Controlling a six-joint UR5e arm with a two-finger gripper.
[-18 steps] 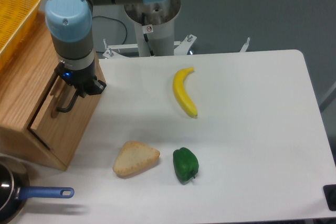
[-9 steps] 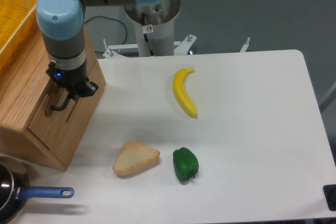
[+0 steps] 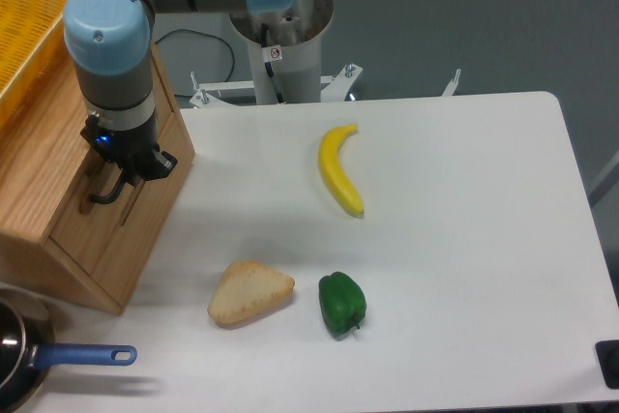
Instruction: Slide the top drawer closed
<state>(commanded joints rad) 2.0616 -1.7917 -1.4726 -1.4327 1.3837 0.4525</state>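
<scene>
The top drawer (image 3: 95, 227) is a light-oak panel in the slanted front of the wooden cabinet (image 3: 39, 166) at the left, and it now looks flush with the cabinet face. Its black bar handle (image 3: 104, 194) shows just below the arm's wrist. My gripper (image 3: 116, 179) is pressed against the drawer front at the handle. Below the blue-capped wrist its fingers show, and they are nearly shut.
A yellow wire basket (image 3: 24, 26) sits on top of the cabinet. On the white table lie a banana (image 3: 338, 173), a piece of bread (image 3: 250, 292) and a green pepper (image 3: 341, 304). A pan with a blue handle (image 3: 82, 356) sits at the front left corner.
The arm has moved left, pushing the drawer front in; the dark gap seen a second ago has closed. Little has moved in the last half second.
</scene>
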